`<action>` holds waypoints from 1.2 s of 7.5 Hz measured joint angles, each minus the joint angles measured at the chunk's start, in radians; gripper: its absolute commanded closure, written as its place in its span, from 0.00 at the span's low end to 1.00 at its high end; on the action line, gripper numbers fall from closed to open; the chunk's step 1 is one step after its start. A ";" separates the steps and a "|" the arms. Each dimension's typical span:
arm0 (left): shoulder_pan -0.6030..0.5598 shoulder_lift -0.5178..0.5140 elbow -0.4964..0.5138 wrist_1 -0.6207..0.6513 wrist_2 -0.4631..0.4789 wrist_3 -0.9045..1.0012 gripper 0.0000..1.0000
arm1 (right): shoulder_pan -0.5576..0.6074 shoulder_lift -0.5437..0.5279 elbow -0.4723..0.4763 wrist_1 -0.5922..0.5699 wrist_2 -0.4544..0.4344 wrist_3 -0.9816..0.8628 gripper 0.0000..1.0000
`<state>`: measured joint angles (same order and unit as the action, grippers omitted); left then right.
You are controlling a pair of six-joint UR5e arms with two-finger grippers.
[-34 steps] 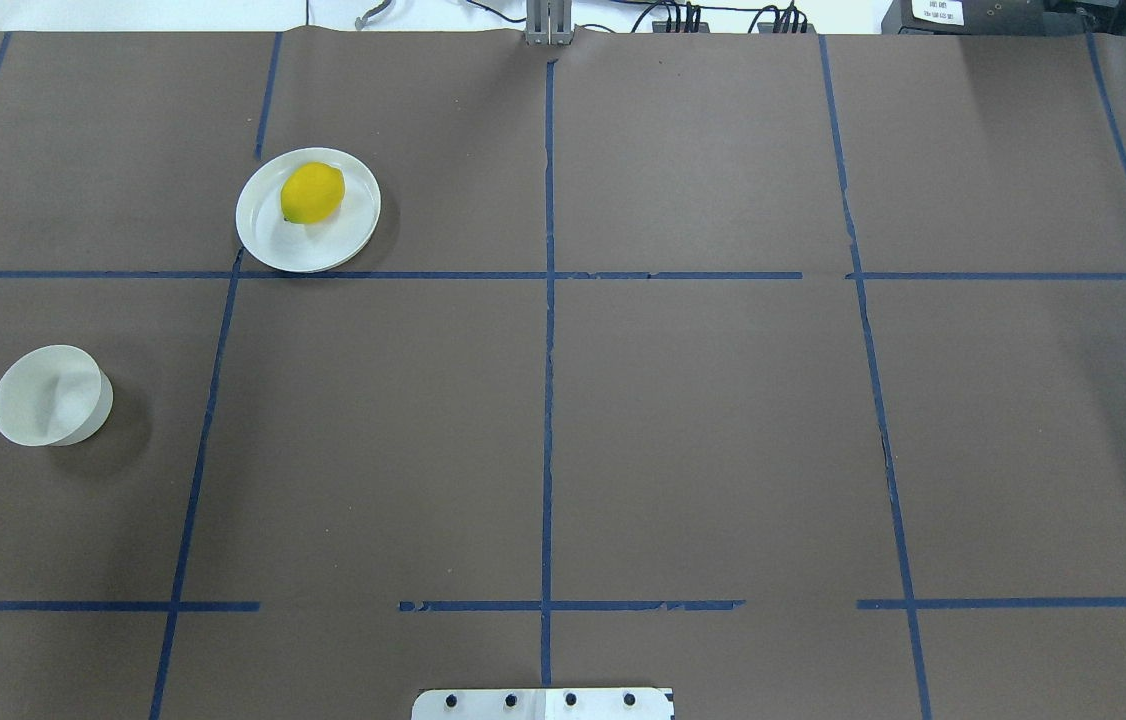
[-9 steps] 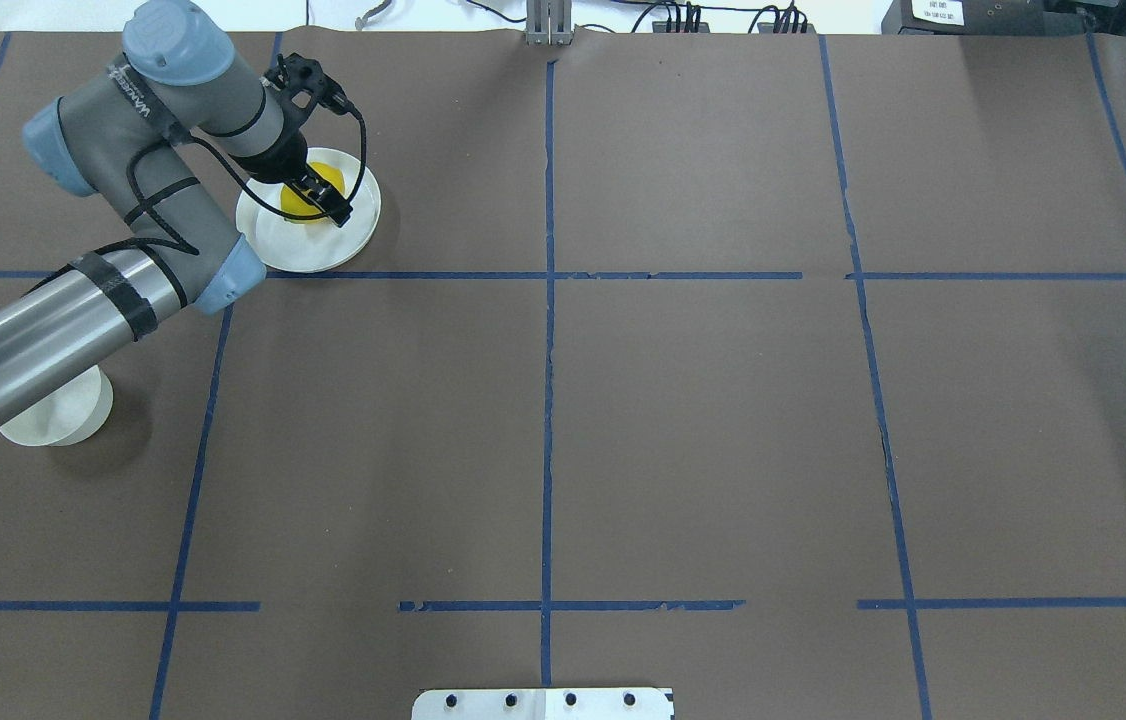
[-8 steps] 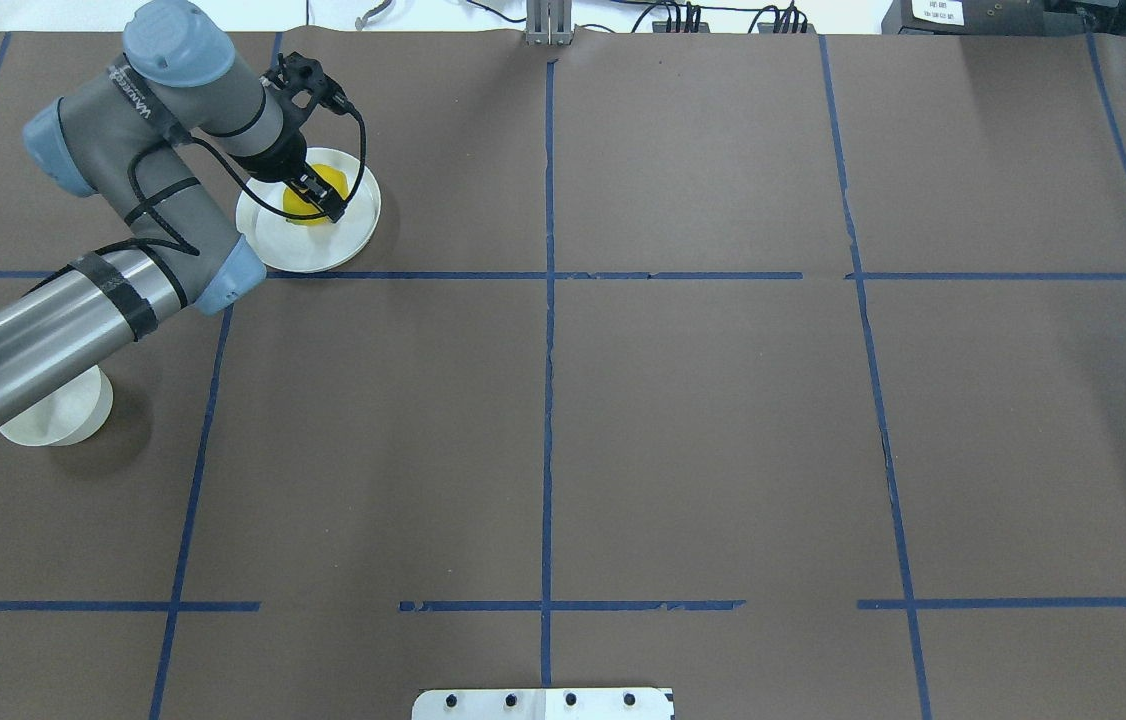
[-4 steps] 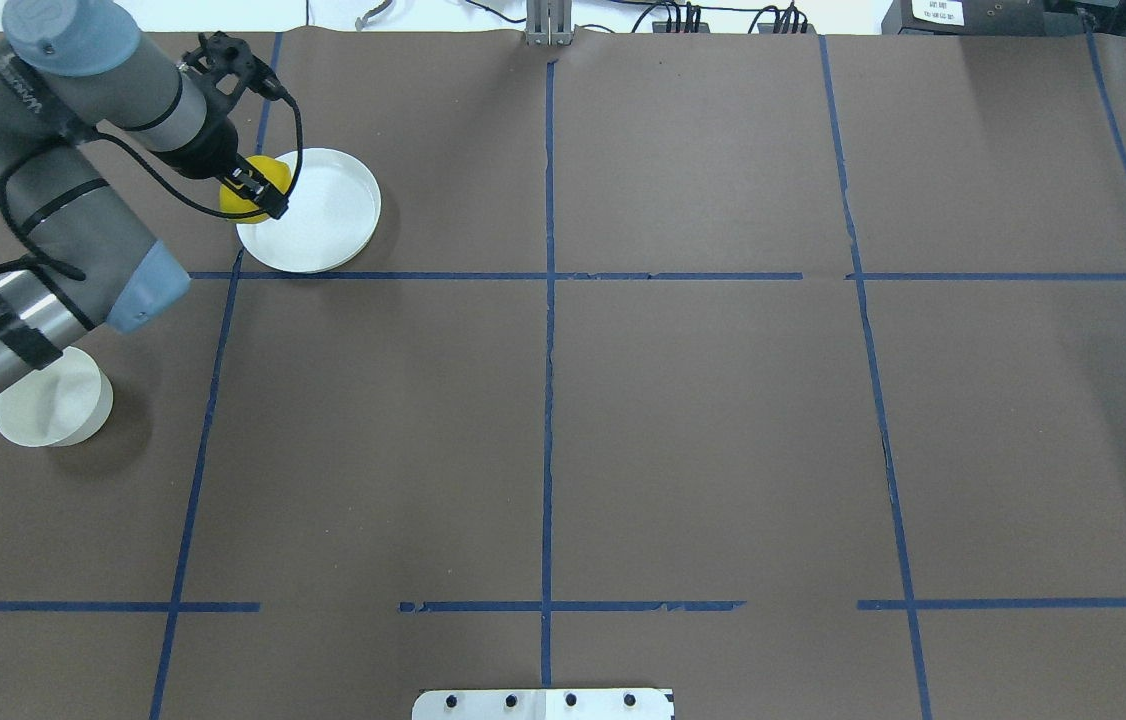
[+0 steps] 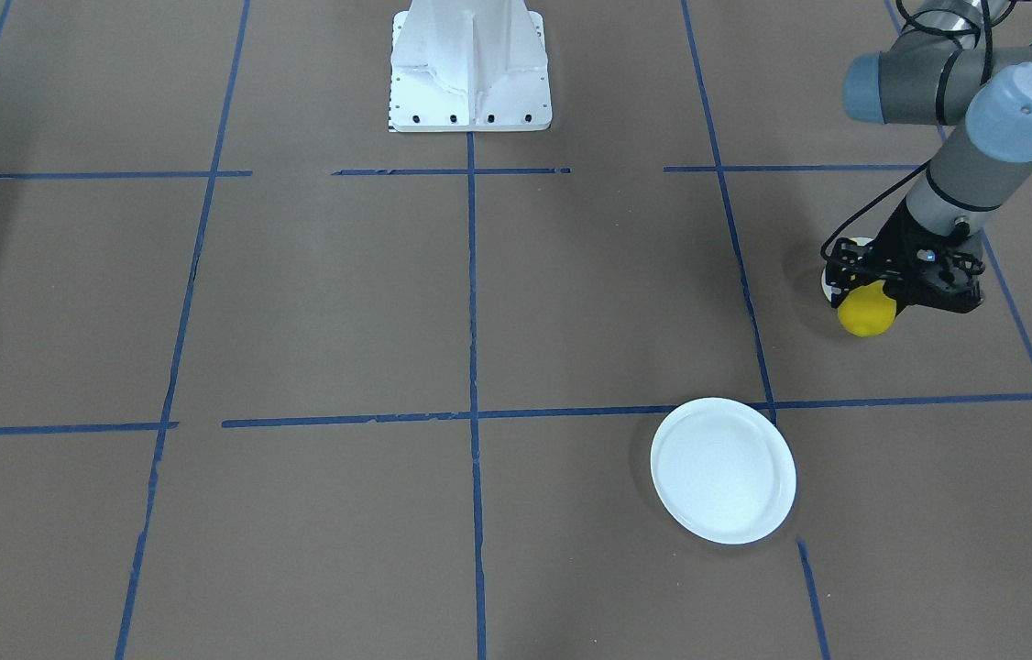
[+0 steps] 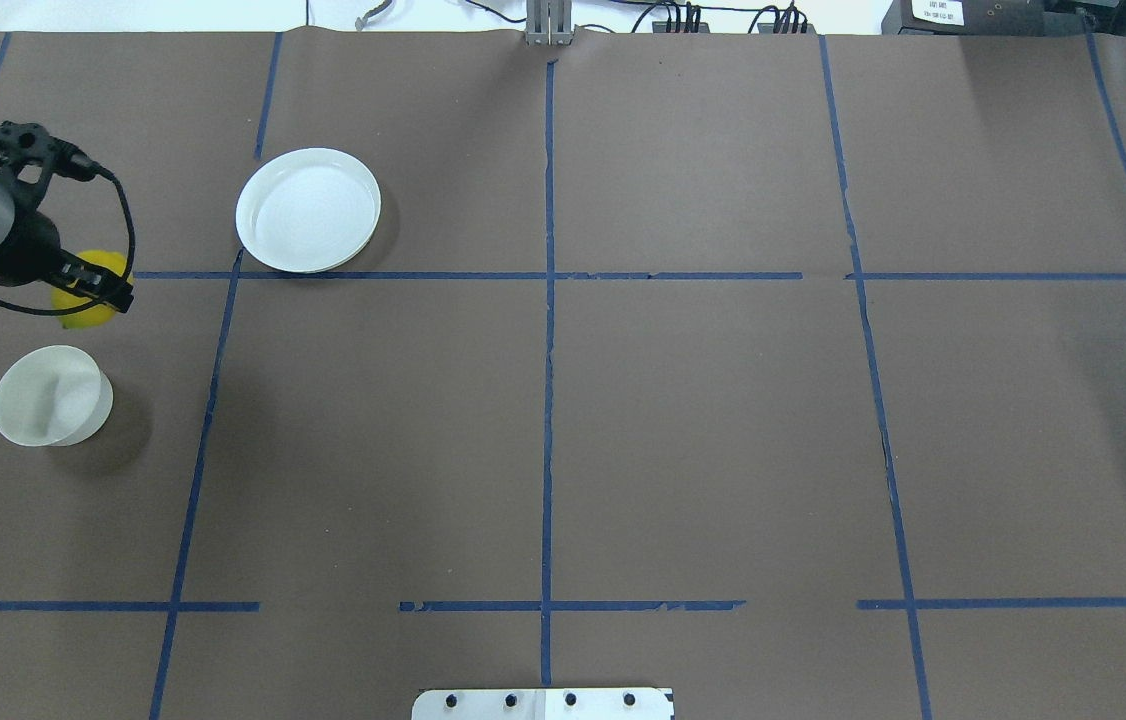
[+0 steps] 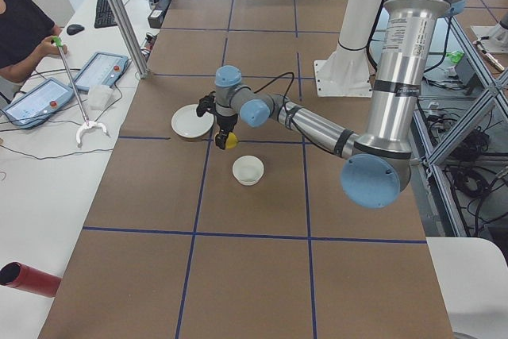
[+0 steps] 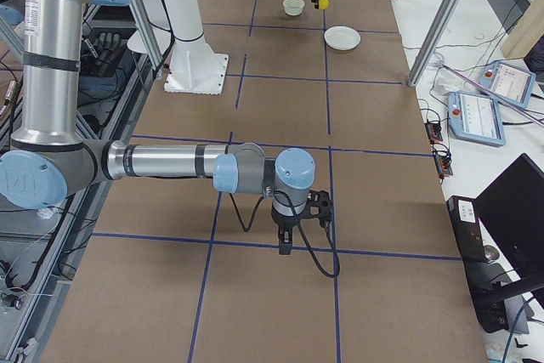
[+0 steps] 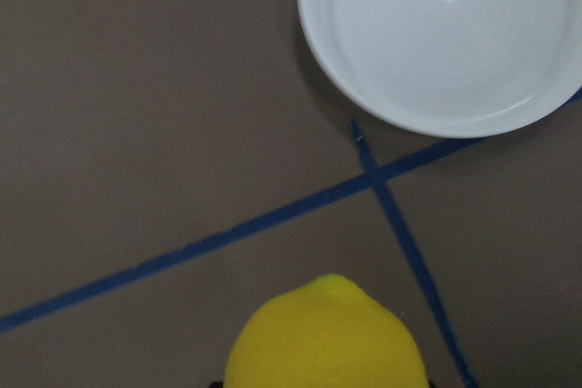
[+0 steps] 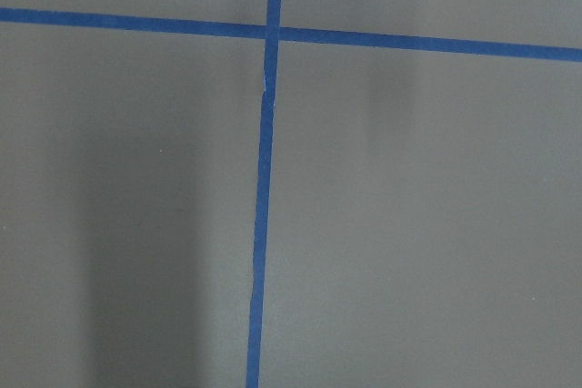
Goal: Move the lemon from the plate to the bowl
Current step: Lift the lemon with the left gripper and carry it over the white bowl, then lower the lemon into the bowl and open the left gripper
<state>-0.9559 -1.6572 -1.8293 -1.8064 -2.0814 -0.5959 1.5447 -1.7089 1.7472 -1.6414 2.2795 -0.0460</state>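
My left gripper (image 6: 93, 292) is shut on the yellow lemon (image 6: 83, 305) and holds it above the table, just beyond the small white bowl (image 6: 51, 395). In the front view the lemon (image 5: 866, 312) hangs under the left gripper (image 5: 878, 298), and only the bowl's rim (image 5: 828, 284) shows behind it. The flat white plate (image 6: 308, 210) has nothing on it. The left wrist view shows the lemon (image 9: 327, 338) at the bottom and the plate (image 9: 446, 38) at top right. My right gripper (image 8: 285, 244) points down at bare table far from these; I cannot tell whether it is open.
The brown table cover (image 6: 703, 430) is marked with blue tape lines. The white robot base (image 5: 470, 64) stands at the near middle edge. An operator and tablets sit beyond the far edge in the side views.
The left gripper closed on the lemon, lifted it off the plate and carried it left and back toward the bowl. The plate is now bare.
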 measured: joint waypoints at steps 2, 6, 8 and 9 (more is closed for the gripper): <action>0.003 0.095 -0.004 -0.081 -0.005 -0.079 0.98 | 0.000 0.000 0.000 0.000 0.000 0.000 0.00; 0.015 0.146 0.087 -0.273 -0.023 -0.156 0.90 | 0.000 0.000 0.000 0.000 0.000 0.000 0.00; 0.030 0.147 0.091 -0.279 -0.058 -0.160 0.76 | 0.000 0.000 0.000 0.000 0.000 0.000 0.00; 0.039 0.148 0.093 -0.279 -0.065 -0.160 0.49 | 0.000 0.000 0.000 0.000 0.000 0.000 0.00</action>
<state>-0.9172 -1.5096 -1.7368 -2.0850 -2.1467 -0.7555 1.5447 -1.7088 1.7472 -1.6414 2.2795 -0.0460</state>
